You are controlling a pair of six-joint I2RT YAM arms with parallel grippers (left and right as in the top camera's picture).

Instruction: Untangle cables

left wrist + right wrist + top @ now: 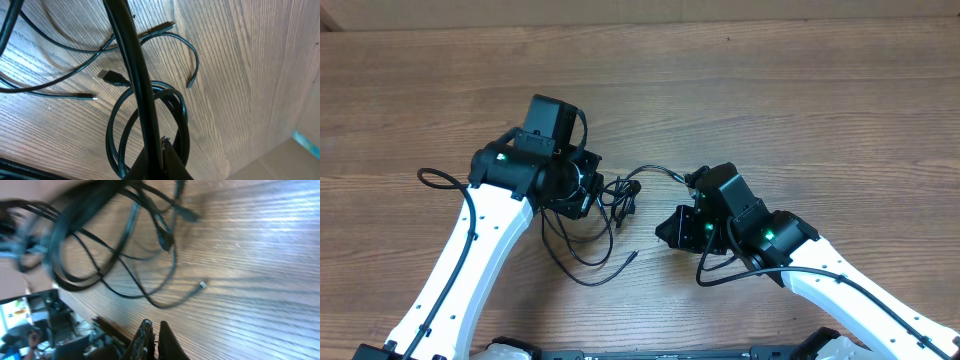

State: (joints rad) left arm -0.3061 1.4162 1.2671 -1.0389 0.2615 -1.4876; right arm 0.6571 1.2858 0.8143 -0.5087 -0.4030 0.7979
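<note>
Left side first: the left end effector [159, 162] sits at the bottom of its own camera view, fingers pressed together on one strand of the cables [142, 100]. That strand runs taut from the tips right up the frame. Just behind it is a coil of several loops, and past the coil loose ends fan out over the counter [240, 75]. There is a broad plug [109, 76], a thin silver-tipped end [90, 97], and more ends nearer the top edge.

Over to the right: the right end effector [152, 340] is well above the wood, fingers pressed together. Whether a strand is caught between them cannot be told. Ahead of it a small plug tip [202, 284] lies on the boards, and further off the tangle is a dark blur at the upper left.

From above, the left arm [470, 250] rises from the lower left edge and bends at the wrist to point right into the knot. The right arm [860, 285] comes in from the lower right and points left. The knot sits between the two wrists, hard against the left one. One strand arches across to the right wrist, and a loose loop trails toward the near edge.
</note>
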